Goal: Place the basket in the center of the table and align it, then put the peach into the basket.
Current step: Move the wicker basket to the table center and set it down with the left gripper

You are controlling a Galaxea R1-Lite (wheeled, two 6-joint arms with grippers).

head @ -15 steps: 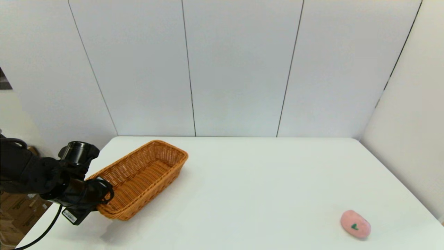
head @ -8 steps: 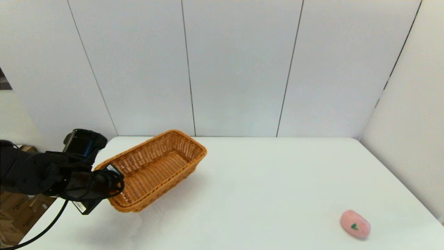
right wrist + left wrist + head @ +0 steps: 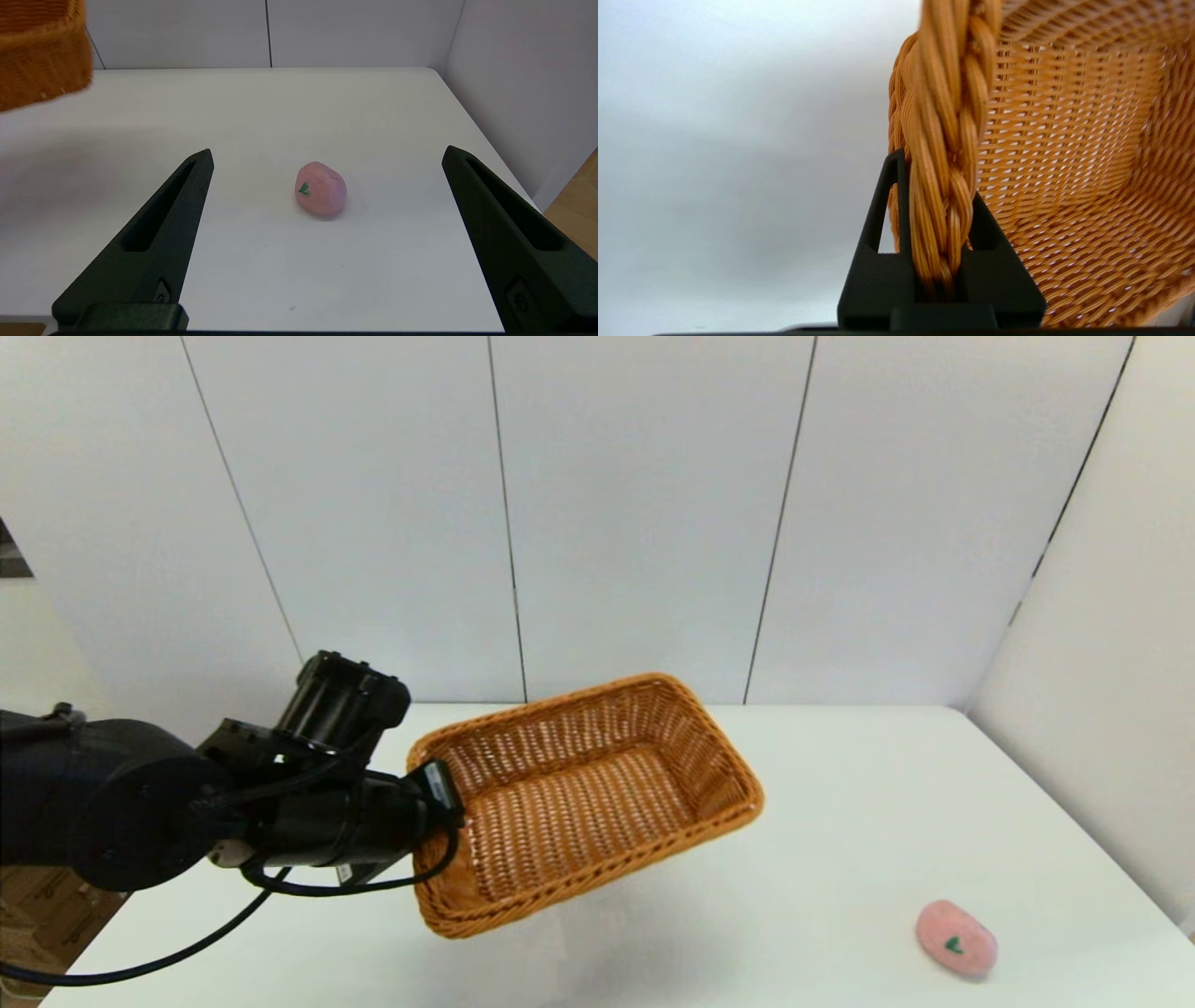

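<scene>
Left gripper [image 3: 941,224] pinches the braided rim of one wicker basket [image 3: 597,784], held tilted above the table [image 3: 840,821] left of centre; one peach [image 3: 956,939] near right; right gripper [image 3: 327,233] spread wide.

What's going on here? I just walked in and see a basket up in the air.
The left gripper is shut on the braided rim of the basket and holds it tilted above the table, left of the middle. The peach lies on the table near its front right corner, not yet in the basket. The right gripper is open, facing the peach but clear of it.
</scene>
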